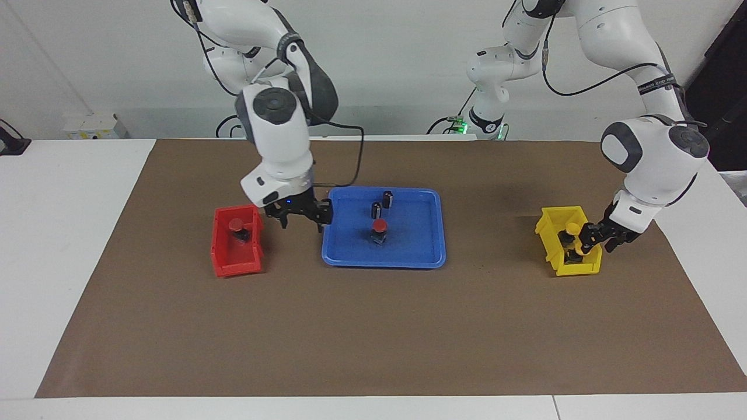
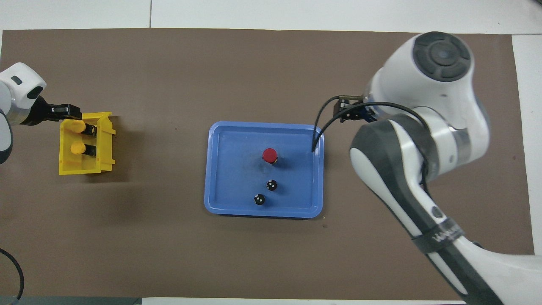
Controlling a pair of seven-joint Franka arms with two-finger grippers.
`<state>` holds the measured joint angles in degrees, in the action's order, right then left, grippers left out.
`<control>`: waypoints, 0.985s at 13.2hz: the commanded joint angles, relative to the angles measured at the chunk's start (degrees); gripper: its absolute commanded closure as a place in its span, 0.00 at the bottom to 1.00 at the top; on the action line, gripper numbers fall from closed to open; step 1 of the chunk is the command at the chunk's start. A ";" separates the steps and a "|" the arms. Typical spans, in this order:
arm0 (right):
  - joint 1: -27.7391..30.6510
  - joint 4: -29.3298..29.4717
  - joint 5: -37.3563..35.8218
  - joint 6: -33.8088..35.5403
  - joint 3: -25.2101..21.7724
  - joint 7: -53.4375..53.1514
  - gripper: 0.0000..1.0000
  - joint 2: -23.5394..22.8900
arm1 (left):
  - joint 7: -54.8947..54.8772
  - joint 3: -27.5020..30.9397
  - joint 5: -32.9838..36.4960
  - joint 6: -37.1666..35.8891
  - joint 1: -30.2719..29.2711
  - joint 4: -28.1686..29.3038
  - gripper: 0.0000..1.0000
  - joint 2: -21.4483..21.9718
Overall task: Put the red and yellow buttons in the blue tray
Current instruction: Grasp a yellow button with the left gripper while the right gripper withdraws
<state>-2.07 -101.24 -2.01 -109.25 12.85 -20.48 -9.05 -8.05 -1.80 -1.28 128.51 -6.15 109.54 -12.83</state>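
two dark cylinders (image 1: 381, 204) and red button in blue tray (image 1: 420, 256), remaining tray floor open

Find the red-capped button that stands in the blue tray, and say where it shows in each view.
Facing view: the red button stands mid-tray, lower in the picture than the two dark cylinders.
Overhead view: mid-tray again, the red button now higher than the cylinders.
Shared landmark: the blue tray.

Bench layout
Tray (image 1: 408, 256) mid-bench holds one button (image 1: 379, 231) and two cylinders (image 1: 382, 204); a bin (image 1: 236, 265) with buttons stands at each end.
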 commanded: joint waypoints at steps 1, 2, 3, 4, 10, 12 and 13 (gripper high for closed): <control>7.06 -13.34 2.01 -3.94 0.86 13.05 0.15 7.63 | 1.01 0.48 -0.22 1.92 1.49 2.95 0.34 1.05; 9.17 -15.45 2.01 -5.86 0.86 15.62 0.17 8.17 | 0.93 0.48 -0.22 2.01 1.58 3.65 0.34 1.22; 10.06 -17.91 2.01 -7.88 0.86 16.78 0.18 9.13 | 0.93 0.57 -0.22 2.10 1.41 4.01 0.34 1.31; 10.68 -20.72 2.01 -10.08 0.86 17.92 0.21 10.09 | 0.93 0.57 -0.22 2.36 1.15 4.01 0.34 1.31; 13.23 -28.04 2.01 -21.00 0.77 23.11 0.30 10.72 | 1.01 0.57 -0.22 3.77 0.97 5.07 0.77 1.14; 14.11 -28.57 2.01 -21.70 0.77 24.61 0.30 10.28 | 1.01 0.57 -0.22 3.16 0.79 4.46 0.98 1.05; 14.11 -29.61 2.01 -23.53 0.77 24.70 0.31 10.28 | 1.10 0.57 -0.22 2.63 0.79 3.93 0.98 0.96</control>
<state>10.79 -128.06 -1.18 -129.74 12.89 2.05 -0.20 -7.57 -1.52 -1.28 130.70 -5.46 112.81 -12.78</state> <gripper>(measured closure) 0.304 0.590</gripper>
